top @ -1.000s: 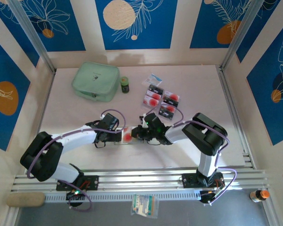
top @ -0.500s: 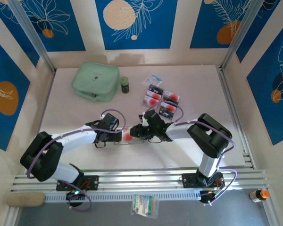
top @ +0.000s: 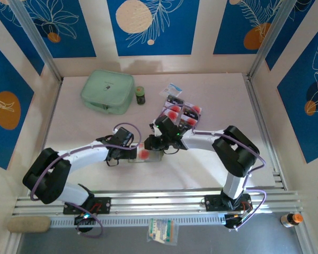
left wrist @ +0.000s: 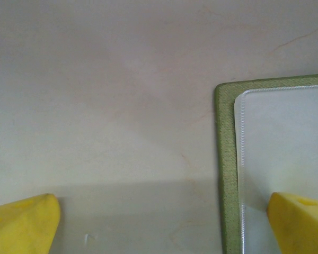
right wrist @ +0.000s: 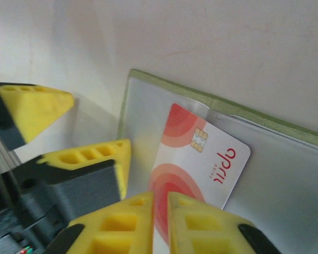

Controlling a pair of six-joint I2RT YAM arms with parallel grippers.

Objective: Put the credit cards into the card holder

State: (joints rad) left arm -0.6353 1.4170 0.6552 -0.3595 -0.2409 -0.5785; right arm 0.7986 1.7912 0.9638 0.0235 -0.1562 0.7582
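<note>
The red-dot card point(right wrist: 201, 159) lies slantwise on the open card holder point(right wrist: 167, 84) on the bench point(left wrist: 122, 106). Its long axis runs straight away from my right hand point(right wrist: 160, 222). That hand's fingers are nearly together at the card's near end, and I cannot tell if they grip it. My left hand point(left wrist: 161, 217) gapes wide, straddling the holder's edge.

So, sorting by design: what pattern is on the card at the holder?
The card is white with red-pink arcs; clearest from the right wrist.
</note>
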